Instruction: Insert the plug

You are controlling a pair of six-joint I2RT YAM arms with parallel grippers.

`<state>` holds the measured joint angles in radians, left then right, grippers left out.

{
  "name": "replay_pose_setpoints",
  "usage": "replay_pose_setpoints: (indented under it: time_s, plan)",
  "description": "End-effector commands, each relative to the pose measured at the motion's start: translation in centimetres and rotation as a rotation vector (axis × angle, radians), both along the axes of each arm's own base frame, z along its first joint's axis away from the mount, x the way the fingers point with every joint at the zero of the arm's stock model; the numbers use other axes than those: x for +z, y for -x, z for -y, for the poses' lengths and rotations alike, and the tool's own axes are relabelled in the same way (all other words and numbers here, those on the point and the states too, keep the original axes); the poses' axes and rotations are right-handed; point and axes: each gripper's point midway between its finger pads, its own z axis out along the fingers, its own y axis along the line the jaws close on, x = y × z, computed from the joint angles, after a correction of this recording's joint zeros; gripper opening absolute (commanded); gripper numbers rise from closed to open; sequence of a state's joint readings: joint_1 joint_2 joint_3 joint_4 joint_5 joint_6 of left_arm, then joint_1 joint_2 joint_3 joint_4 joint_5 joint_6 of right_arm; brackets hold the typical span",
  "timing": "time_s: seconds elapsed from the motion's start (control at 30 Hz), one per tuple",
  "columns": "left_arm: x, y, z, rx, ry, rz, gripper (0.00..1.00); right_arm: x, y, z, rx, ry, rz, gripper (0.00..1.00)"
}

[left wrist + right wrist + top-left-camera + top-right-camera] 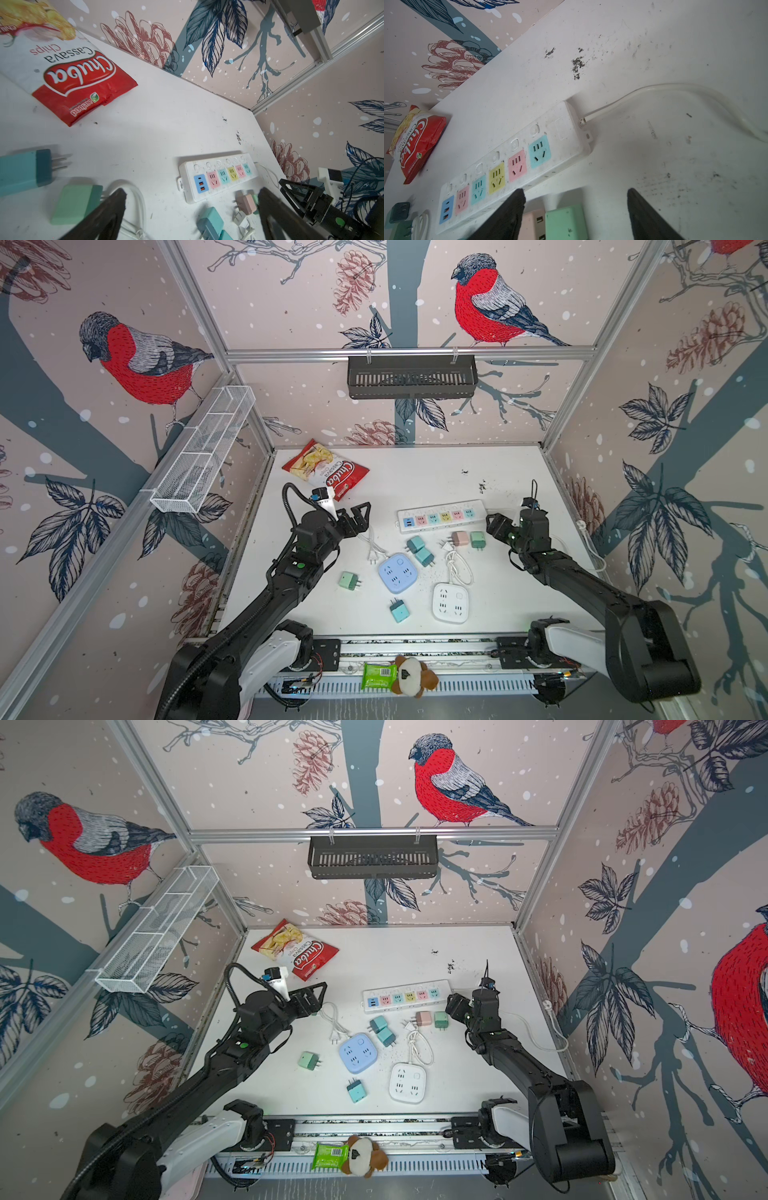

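A white power strip with pink, teal and yellow sockets lies across the middle of the table. Just in front of its right end lie a mint green plug and a pink plug, side by side. My right gripper hovers over the green plug, open, with a gap between each finger and the plug. My left gripper hangs open and empty left of the strip, above a white cable.
Two teal plugs, a green plug and another teal plug lie loose. A blue square socket and a white one sit near the front. A chips bag is at the back left.
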<state>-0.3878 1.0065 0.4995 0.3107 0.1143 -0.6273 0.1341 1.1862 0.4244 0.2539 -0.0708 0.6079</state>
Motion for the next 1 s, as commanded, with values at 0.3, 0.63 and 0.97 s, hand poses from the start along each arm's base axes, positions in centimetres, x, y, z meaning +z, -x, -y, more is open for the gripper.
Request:
replay_pose_setpoints:
  time_s: [0.3,0.63,0.97]
  plan:
    - [-1.5,-2.4,6.4,-0.077,-0.049,-0.028,0.98,-0.4,-2.4,-1.5,0.042,-0.06,0.001,0.79]
    - [-5.3,-4.6,10.1,-0.132,-0.075,-0.129,0.98,-2.3,-3.4,-3.1,0.078,-0.053,-0.046,0.77]
    - [-9.4,-7.2,10.5,-0.076,-0.161,-0.225,0.97,-3.6,-4.8,-3.8,0.098,-0.005,-0.084,0.74]
